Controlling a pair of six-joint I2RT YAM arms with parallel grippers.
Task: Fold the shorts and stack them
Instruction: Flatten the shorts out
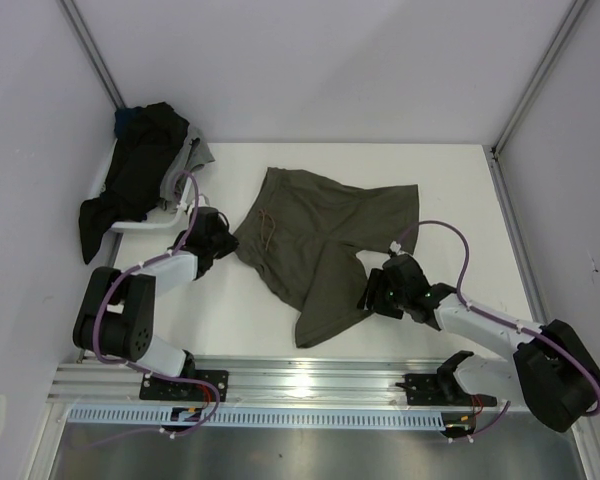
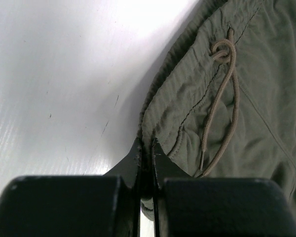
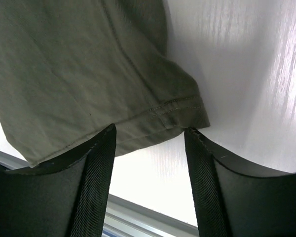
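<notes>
The olive-green shorts (image 1: 320, 240) lie spread on the white table, waistband to the left, legs toward the right and front. My left gripper (image 1: 230, 243) is shut on the waistband edge; in the left wrist view the jaws (image 2: 146, 143) pinch a fold of olive cloth (image 2: 256, 74) beside the tan drawstring (image 2: 222, 113). My right gripper (image 1: 368, 295) is open at the hem of the near leg; in the right wrist view the hem (image 3: 177, 106) lies just beyond the gap between my fingertips (image 3: 150, 131). The black shorts (image 1: 140, 170) hang over the basket at the back left.
The white basket (image 1: 140, 226) stands at the table's back left corner against the wall. The aluminium rail (image 1: 300, 380) with the arm bases runs along the front edge and shows in the right wrist view (image 3: 138, 207). Walls enclose the left, back and right.
</notes>
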